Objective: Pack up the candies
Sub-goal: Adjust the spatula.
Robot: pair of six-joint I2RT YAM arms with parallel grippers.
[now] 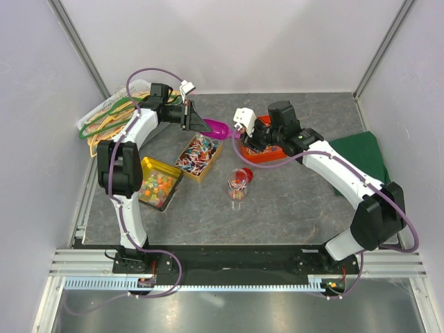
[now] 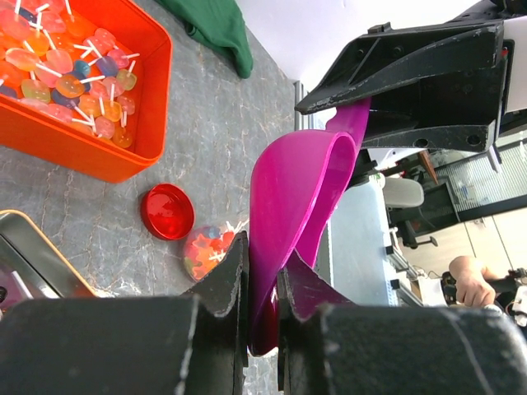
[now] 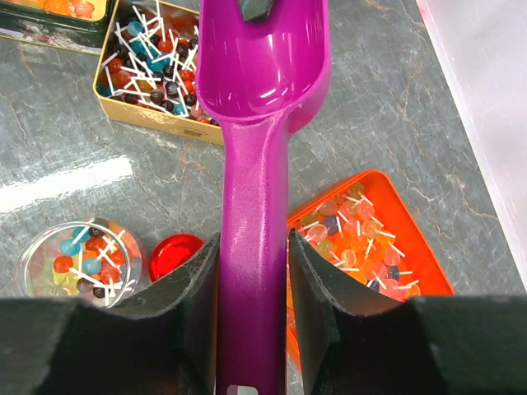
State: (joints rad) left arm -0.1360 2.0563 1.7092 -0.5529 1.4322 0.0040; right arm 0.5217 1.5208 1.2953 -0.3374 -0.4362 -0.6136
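A purple scoop [image 1: 216, 127] hangs over the table between both arms. My left gripper [image 2: 263, 263] is shut on the rim of its bowl [image 2: 296, 189], and my right gripper [image 3: 253, 247] is closing on its handle [image 3: 251, 206]. The bowl [image 3: 255, 74] looks empty. Candies on sticks fill a gold tin [image 3: 152, 66] below the bowl and an orange tray [image 3: 362, 239] under my right gripper. Gummy candies lie in a yellow tin [image 1: 158, 182]. A clear jar [image 3: 78, 263] holds some candies, with its red lid [image 3: 175, 253] lying beside it.
A green cloth [image 1: 361, 156] lies at the right edge of the table. A clear box of coloured loops [image 1: 111, 114] stands at the back left. Grey walls close in the table on three sides.
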